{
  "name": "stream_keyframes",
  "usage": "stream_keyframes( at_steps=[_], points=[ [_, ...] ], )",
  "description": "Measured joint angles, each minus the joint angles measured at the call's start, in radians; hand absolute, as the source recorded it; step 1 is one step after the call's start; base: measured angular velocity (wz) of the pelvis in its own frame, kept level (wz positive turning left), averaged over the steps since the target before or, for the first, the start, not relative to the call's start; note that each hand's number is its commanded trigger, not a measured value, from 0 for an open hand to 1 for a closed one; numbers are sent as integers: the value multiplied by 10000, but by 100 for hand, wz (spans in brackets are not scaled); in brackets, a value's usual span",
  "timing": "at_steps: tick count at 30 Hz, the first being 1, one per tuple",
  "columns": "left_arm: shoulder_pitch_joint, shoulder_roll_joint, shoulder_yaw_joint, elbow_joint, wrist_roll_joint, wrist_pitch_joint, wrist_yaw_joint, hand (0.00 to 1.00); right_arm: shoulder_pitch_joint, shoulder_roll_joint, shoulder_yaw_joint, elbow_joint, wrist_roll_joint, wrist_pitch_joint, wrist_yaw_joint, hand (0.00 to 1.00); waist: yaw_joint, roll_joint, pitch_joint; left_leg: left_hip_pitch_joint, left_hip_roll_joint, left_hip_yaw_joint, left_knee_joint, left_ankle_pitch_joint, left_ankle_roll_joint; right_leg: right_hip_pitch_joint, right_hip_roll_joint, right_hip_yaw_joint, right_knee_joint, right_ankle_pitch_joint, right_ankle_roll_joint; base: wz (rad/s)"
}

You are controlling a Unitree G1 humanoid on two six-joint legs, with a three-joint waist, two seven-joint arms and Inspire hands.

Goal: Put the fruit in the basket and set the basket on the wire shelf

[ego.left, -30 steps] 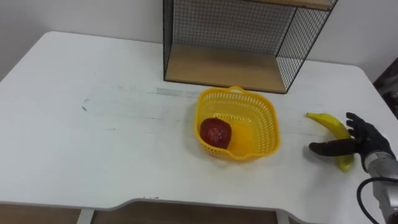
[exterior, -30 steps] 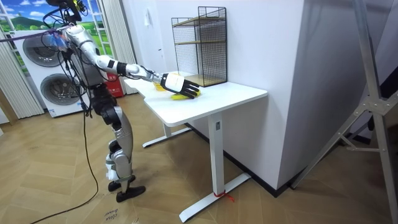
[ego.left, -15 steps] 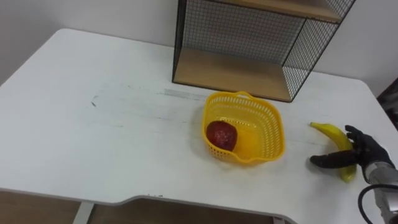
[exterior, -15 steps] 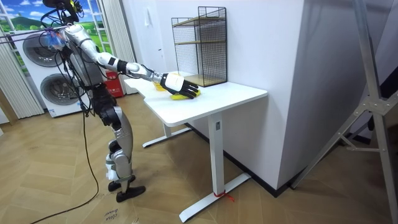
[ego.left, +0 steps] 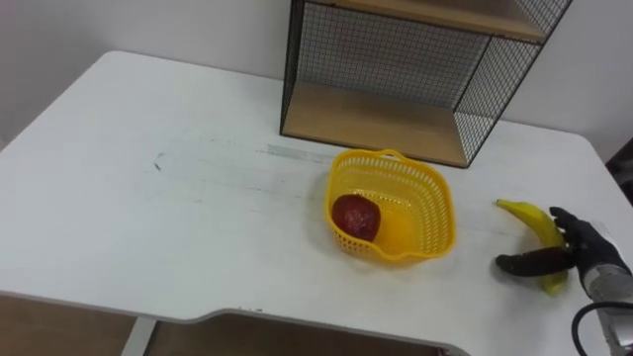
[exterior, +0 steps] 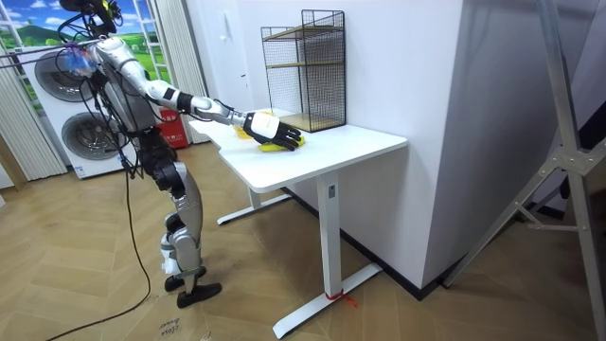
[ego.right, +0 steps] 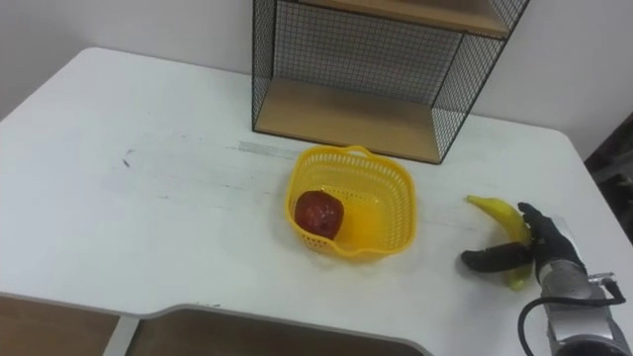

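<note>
At the table's (ego.left: 148, 218) right edge, the right hand (ego.left: 584, 247) lies spread over the banana (ego.left: 527, 218), fingers loose across it, thumb stretched across it too; the banana rests on the table. The basket (ego.left: 440, 213), holding an apple (ego.left: 355, 217), stands before the wire shelf (ego.left: 396, 59)

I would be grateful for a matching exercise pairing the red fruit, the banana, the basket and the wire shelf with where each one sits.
1 red fruit, 2 banana, 3 basket, 4 wire shelf.
A at the table back, B inside the basket, C beside the right hand, D in front of the shelf.
Pairs: 1-B, 2-C, 3-D, 4-A.
</note>
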Motion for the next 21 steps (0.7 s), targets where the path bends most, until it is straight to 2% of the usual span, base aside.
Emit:
stream_keyframes(
  at_steps=[3,4,5,6,10,14,21],
  points=[
    [-76,18,-64,41,1,3,1,0,6,5,88,169,0,-21,-87,0,16,-54,-11,9,0,-1,13,0,0,10,1,-5,10,0,0,0],
    [-96,19,-67,61,-1,4,1,0,12,16,92,173,0,-20,-99,22,15,-87,1,9,-2,-3,15,0,0,6,-1,-10,10,1,0,0],
    [-93,27,-78,61,0,8,1,0,43,43,97,162,-1,-17,-112,76,17,-117,5,7,-2,-4,15,-1,1,1,-2,-20,11,2,2,0],
    [-90,31,-79,61,1,10,1,0,74,51,98,140,-1,-17,-113,100,19,-131,4,7,-2,-5,14,-1,2,-1,-2,-21,11,3,3,0],
    [-76,86,-187,60,0,13,0,0,215,71,118,-118,-350,-15,-333,100,26,-160,-3,7,-2,-16,7,-4,5,-5,-4,-20,11,12,17,0],
    [-76,127,-285,59,0,11,0,0,408,81,283,-374,-1458,-15,-824,100,23,-192,-20,7,-1,-18,10,-4,5,-7,0,-18,5,12,17,0],
    [-151,236,-644,59,4,5,-61,0,447,84,467,-341,-1807,10,-1149,100,5,-165,-30,6,6,-23,14,-1,1,7,6,-14,-24,12,17,0]
  ],
)
